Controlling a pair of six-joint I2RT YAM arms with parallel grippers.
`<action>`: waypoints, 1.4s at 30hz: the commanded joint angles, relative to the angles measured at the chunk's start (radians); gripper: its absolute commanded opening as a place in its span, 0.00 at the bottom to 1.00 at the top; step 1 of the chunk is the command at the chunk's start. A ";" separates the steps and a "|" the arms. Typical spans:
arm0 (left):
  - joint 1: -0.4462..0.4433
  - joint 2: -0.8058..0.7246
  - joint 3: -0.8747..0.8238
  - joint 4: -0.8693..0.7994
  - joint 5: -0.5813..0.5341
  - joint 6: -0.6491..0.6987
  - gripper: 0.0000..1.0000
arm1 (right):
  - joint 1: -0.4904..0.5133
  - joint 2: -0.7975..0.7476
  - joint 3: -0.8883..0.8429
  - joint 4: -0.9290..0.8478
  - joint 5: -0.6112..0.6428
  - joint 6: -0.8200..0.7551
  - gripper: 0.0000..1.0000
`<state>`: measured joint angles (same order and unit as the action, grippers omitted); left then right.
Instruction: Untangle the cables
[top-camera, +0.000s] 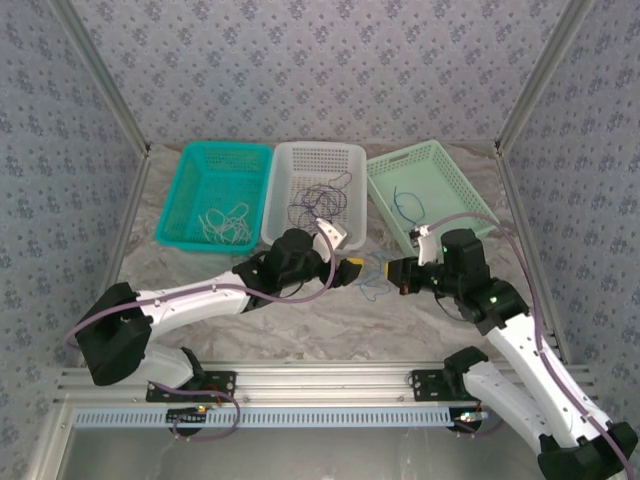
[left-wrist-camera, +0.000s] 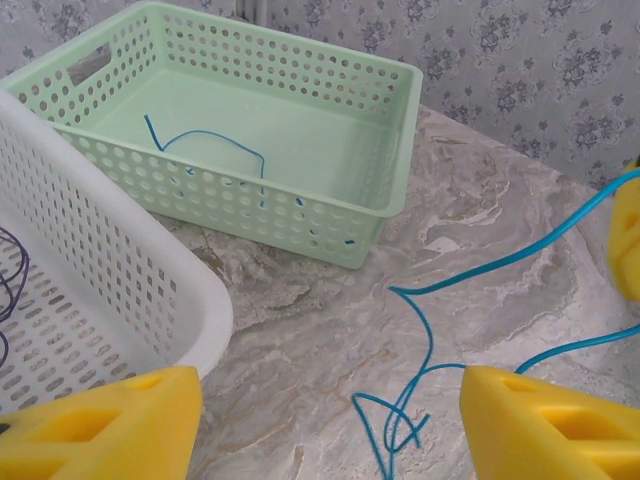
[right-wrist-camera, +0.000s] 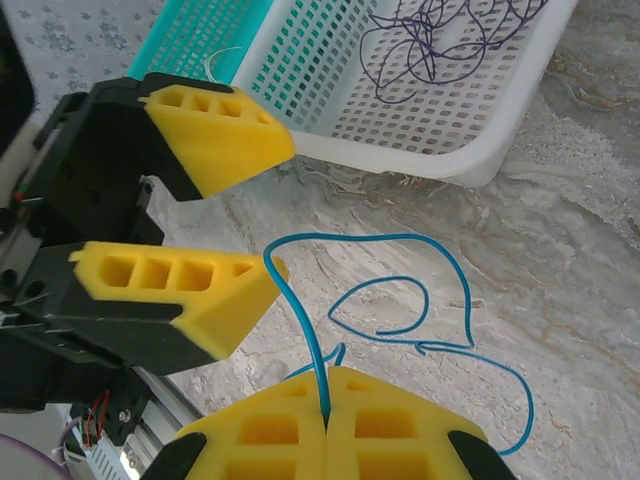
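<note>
Left gripper (top-camera: 352, 262): arm stretched low toward table centre, jaws wide apart, holding nothing. Right gripper (right-wrist-camera: 327, 420): elbow bent, reaching inward, jaws clamped on 1 blue cable (right-wrist-camera: 370, 235), which lies looped on the tabletop (top-camera: 330, 320) between both grippers.

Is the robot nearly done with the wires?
Nearly, it seems. Whitish cables lie in the teal basket, purple cables in the white basket, one blue cable in the green basket. Right now the right hand pinches a looped blue cable on the table, the left hand open nearby. That one is left.
</note>
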<state>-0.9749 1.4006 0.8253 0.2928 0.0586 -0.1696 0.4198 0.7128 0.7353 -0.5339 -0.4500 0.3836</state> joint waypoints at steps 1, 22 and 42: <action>0.014 -0.012 -0.009 -0.015 0.021 -0.030 0.70 | 0.003 -0.036 -0.013 0.015 -0.016 -0.015 0.00; 0.028 0.116 0.036 -0.003 0.246 -0.076 0.66 | -0.009 -0.104 -0.016 0.056 -0.026 -0.003 0.00; 0.144 -0.045 0.014 0.173 0.070 -0.107 0.00 | -0.010 -0.064 -0.117 -0.024 -0.068 0.020 0.00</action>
<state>-0.8398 1.4132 0.8246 0.3771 0.1665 -0.2787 0.4137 0.6342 0.6376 -0.5087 -0.4931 0.3904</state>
